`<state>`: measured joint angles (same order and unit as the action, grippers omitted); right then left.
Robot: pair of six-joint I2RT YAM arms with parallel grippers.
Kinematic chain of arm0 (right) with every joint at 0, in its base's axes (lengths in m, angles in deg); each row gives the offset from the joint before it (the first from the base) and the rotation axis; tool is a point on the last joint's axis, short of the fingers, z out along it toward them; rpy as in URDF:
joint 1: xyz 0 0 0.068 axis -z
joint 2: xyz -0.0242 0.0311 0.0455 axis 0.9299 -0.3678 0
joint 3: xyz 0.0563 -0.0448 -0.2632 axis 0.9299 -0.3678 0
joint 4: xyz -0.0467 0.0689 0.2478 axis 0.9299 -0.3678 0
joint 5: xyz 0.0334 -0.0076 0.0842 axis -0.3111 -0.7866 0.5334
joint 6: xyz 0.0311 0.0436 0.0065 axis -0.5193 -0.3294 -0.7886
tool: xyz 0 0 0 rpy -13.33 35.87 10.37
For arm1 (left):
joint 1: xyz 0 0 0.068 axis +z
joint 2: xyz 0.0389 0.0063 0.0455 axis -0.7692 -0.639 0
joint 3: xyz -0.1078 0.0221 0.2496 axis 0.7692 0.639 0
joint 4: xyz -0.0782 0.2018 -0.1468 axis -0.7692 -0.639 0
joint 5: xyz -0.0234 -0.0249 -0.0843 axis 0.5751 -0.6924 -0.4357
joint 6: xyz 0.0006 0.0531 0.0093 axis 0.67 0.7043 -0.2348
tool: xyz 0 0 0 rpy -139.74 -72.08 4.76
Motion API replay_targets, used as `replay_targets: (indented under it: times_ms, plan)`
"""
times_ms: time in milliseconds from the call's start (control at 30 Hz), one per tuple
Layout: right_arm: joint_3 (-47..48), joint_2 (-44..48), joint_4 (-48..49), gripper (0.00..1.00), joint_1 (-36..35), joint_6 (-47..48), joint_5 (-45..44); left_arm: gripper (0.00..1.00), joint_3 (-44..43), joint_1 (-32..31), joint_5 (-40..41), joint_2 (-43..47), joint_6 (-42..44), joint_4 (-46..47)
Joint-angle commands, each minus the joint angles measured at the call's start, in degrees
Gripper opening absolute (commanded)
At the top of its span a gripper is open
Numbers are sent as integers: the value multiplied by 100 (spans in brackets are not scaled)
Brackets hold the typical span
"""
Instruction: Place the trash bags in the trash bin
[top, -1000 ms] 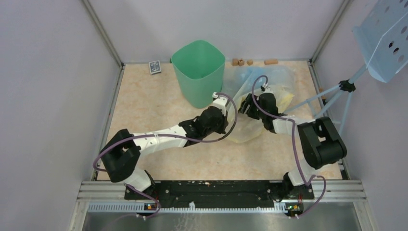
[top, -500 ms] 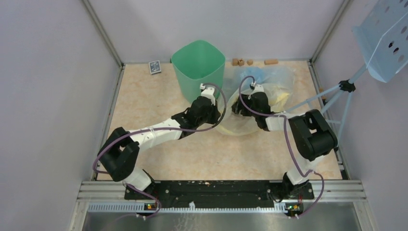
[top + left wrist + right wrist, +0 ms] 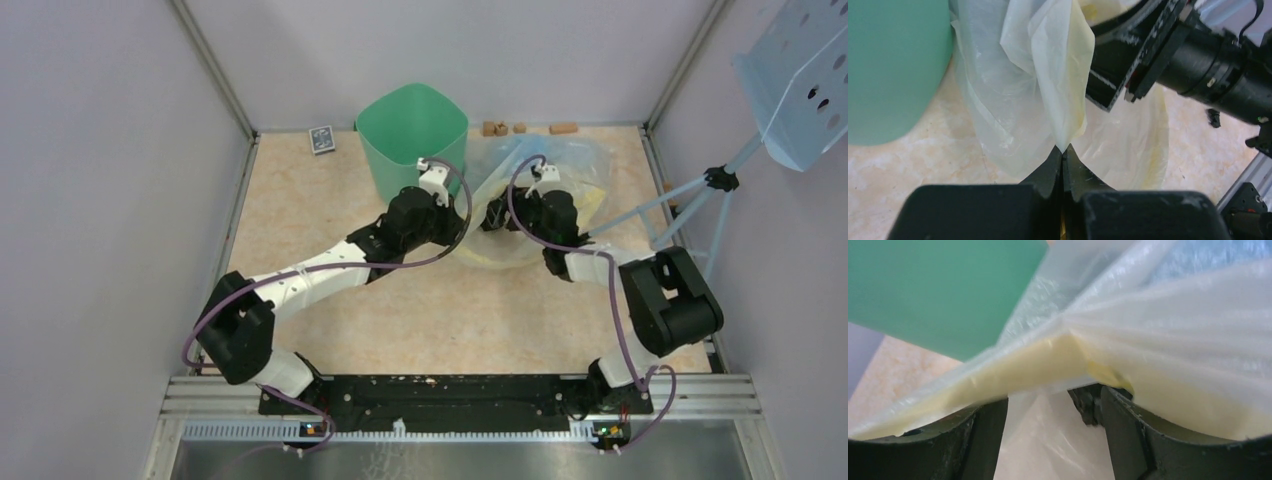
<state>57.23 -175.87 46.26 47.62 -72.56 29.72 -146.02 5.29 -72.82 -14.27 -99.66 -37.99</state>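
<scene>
No black trash bag shows in any view. The mint-green trash bin (image 3: 412,140) stands upright at the back centre and also shows in the left wrist view (image 3: 893,65) and the right wrist view (image 3: 938,290). A pale translucent yellowish-blue plastic heap (image 3: 570,165) lies just right of the bin. My left gripper (image 3: 458,232) is shut on a pinched fold of this pale plastic (image 3: 1058,95), close beside the bin wall. My right gripper (image 3: 492,218) faces it from the right. Its jaws (image 3: 1053,405) stand apart, with the pale plastic (image 3: 1158,340) draped over and between them.
A small blue card box (image 3: 321,139) lies left of the bin by the back wall. Several corks (image 3: 495,128) lie along the back edge. A light-blue perforated panel (image 3: 800,80) on thin legs (image 3: 690,210) stands at the right wall.
Both grippers have moved away from me. The pale plastic has been drawn along with them, closer to the bin wall.
</scene>
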Motion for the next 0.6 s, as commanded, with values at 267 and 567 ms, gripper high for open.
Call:
replay_targets:
  times_ms: [267,567]
  plan:
    - [-565,748,1170,67,112,-74,500,0,-176,-8,-376,345,351,294]
    - [-1204,461,1521,62,111,-328,112,1,-271,-4,-529,304,344,256]
